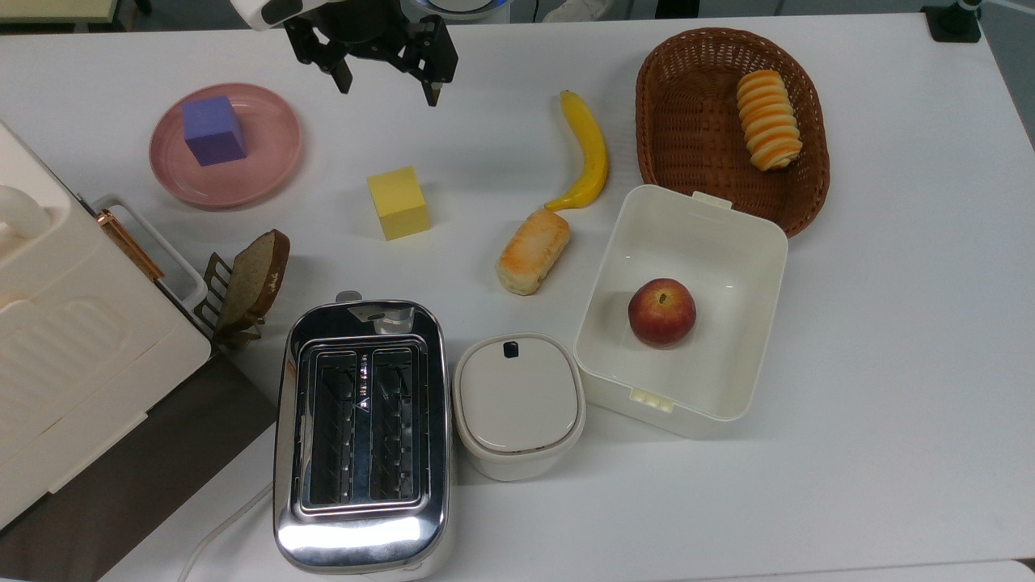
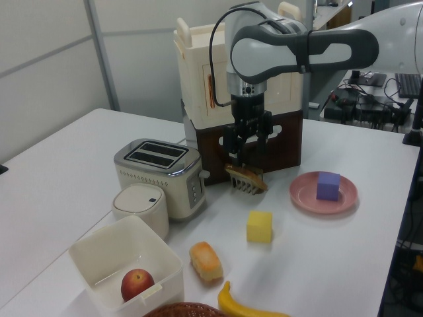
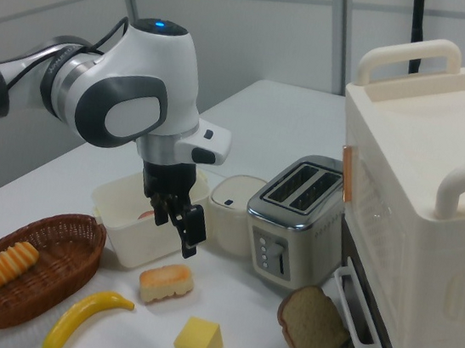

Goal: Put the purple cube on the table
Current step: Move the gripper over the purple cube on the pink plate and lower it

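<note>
The purple cube stands upright on the round pink plate, near the top view's upper left on the white table. My gripper hangs open and empty above the table. In the top view it is to the right of the plate and clear of the cube. In the left view the plate lies to the right of the gripper and lower.
A yellow cube sits mid-table, with a banana and a bread roll nearby. A basket, a white box holding an apple, a toaster, a lidded pot, racked toast and a cream appliance stand around.
</note>
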